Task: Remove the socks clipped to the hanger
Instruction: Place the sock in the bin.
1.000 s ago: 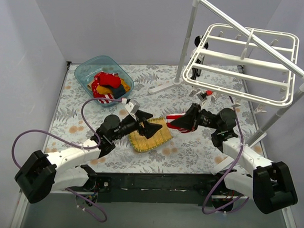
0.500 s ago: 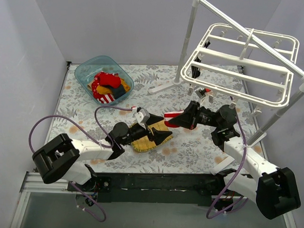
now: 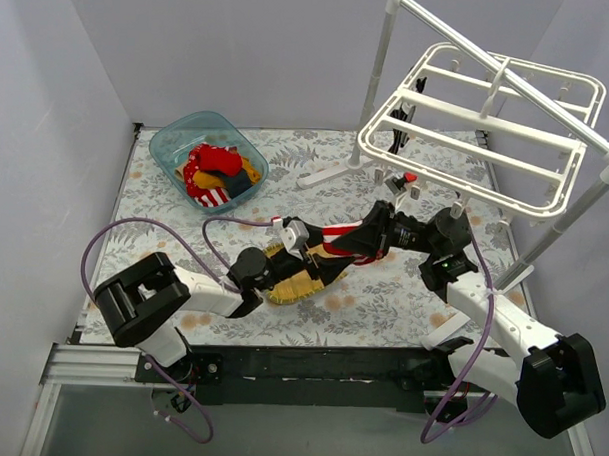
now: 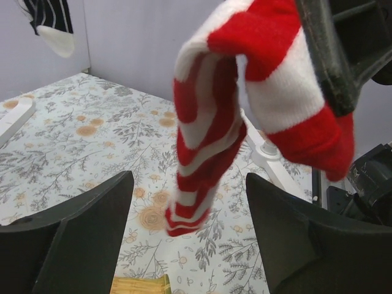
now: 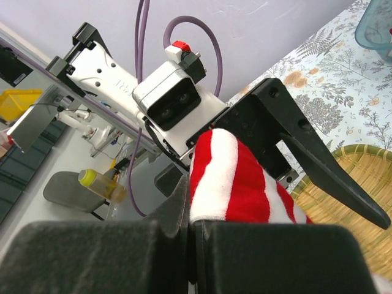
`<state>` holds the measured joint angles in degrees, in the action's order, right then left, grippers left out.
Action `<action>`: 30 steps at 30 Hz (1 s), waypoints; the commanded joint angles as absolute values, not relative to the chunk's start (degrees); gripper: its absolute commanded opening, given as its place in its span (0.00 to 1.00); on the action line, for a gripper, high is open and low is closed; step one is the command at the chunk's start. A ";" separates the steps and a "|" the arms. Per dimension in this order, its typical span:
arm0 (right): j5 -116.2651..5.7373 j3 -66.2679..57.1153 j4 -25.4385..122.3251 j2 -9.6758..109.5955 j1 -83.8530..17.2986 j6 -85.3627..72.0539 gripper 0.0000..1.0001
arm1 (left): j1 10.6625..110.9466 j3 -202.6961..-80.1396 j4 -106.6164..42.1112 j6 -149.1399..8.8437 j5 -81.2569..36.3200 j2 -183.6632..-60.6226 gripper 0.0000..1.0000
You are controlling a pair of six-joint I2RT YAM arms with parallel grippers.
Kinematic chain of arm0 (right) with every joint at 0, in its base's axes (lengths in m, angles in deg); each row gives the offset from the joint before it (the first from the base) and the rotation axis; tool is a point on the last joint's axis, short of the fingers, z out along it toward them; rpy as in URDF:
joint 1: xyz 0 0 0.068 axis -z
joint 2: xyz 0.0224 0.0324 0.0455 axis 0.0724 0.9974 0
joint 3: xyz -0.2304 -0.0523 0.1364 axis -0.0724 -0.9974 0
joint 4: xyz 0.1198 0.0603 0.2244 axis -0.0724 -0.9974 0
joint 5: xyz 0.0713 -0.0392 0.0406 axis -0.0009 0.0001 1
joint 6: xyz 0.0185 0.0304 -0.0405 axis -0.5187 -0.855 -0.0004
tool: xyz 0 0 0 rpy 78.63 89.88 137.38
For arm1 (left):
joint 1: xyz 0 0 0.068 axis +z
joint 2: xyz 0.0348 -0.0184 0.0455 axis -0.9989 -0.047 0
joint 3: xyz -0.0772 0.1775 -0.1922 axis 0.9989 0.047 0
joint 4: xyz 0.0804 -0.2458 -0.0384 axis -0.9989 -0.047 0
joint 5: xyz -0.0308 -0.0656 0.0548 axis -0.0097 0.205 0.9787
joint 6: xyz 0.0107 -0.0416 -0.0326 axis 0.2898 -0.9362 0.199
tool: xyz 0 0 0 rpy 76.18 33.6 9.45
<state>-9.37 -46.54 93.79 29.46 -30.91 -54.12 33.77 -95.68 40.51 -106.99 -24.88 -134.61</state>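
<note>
My right gripper [image 3: 370, 240] is shut on a red-and-white striped sock [image 3: 342, 238], held above the table in the middle. In the right wrist view the jaws [image 5: 191, 208] pinch that sock's [image 5: 239, 184] cuff. My left gripper [image 3: 328, 257] is open just left of it. In the left wrist view the sock's toe [image 4: 205, 147] hangs between the spread fingers [image 4: 73, 239] without touching them. The white hanger [image 3: 478, 124] hangs from a pole at the upper right, with a dark sock [image 3: 398, 139] clipped to its left side, seen as the black-and-white sock [image 4: 52, 21] from the left wrist.
A blue tub [image 3: 178, 134] with several socks stands at the back left. A yellow woven mat [image 3: 293, 280] lies under the left gripper. The white pole stand [image 3: 375, 85] and its feet occupy the back right. Purple cables loop near both arms.
The left arm reached right, so its open fingers now flank the hanging striped sock. The right gripper carried the sock leftward. The hanger shifted slightly.
</note>
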 commanded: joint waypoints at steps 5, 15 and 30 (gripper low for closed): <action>-10.79 -43.39 94.65 29.70 -31.84 -54.24 0.01 | 32.55 -99.22 51.33 -107.61 -22.82 -136.12 0.34; -12.28 -42.77 91.50 28.91 -32.01 -51.79 0.04 | 31.84 -98.69 51.16 -107.08 -16.15 -135.51 0.00; -45.91 -45.75 66.88 17.67 -32.01 -38.86 0.87 | 33.25 -104.75 21.38 -113.76 15.67 -125.06 0.00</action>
<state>-32.29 -44.94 71.34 20.84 -31.92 -41.34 32.06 -99.90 33.02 -112.02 4.49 -128.43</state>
